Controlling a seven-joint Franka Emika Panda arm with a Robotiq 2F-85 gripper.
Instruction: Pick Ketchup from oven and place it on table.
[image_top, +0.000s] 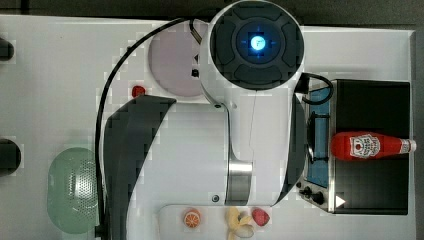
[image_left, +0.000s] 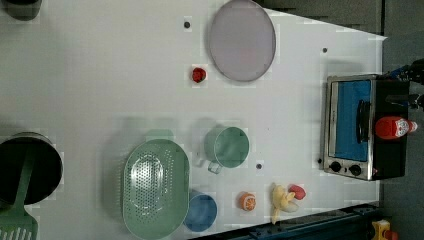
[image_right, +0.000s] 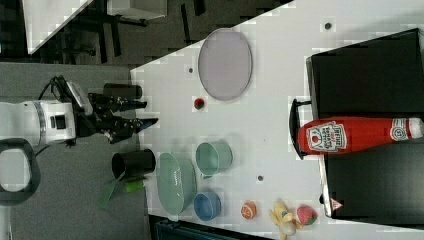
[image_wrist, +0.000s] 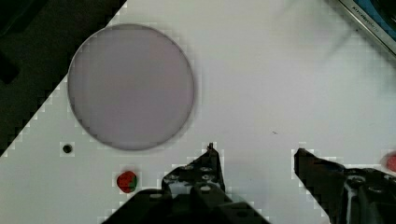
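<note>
- In the right view the claw (image_right: 142, 113) hangs with its fingers apart, holding nothing, well away from the oven (image_right: 367, 122).
- Farther right, the Ketchup (image_right: 350, 135) lies on its side atop the oven, above the table (image_right: 280, 125).

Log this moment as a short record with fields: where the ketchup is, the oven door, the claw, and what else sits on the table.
ketchup: Ketchup lies on its side on top of the oven, cap toward the right view's right
oven door: shut, handle facing the table
claw: claw open, empty, above the table near the plate
small item by plate: strawberry
other items: colander, green cup, blue bowl
</note>
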